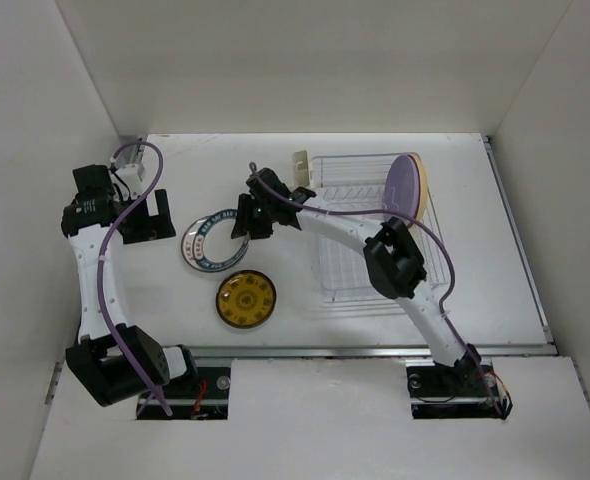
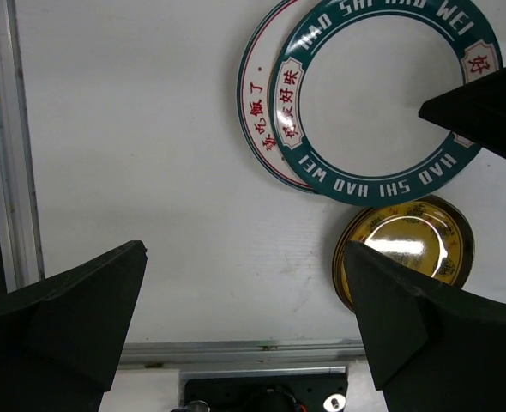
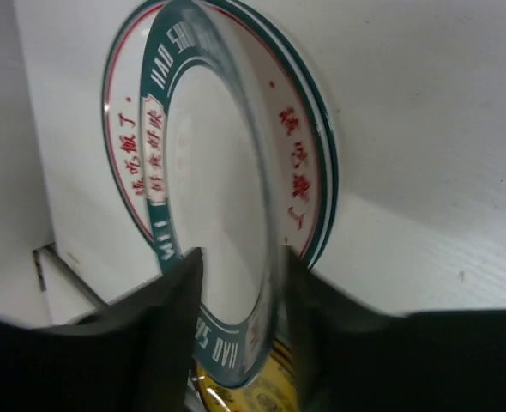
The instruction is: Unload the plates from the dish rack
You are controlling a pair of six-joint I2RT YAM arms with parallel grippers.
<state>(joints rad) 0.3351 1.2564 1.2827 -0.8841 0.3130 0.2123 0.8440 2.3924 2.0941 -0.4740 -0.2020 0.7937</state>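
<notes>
Wide gap between the left gripper (image 2: 244, 251)'s fingers, with nothing but bare table (image 2: 133, 154) under it. Just past the tip of the finger at the wrist view's right sits the yellow plate (image 2: 405, 249) (flat and low, but right in line). Farther ahead, the teal-rimmed plate (image 2: 377, 94) overlaps a red-lettered plate (image 2: 257, 94), closing that side. Beside the other finger there's open table up to the metal rail (image 2: 17, 146). At the right gripper (image 3: 240, 257) there's no room: the tilted teal-rimmed plate's edge fills the space between its fingers, with the red-lettered plate just beneath. Back behind those fingers, the dish rack (image 1: 355, 270) and the upright lavender plate (image 1: 403, 185) stand in the way.
</notes>
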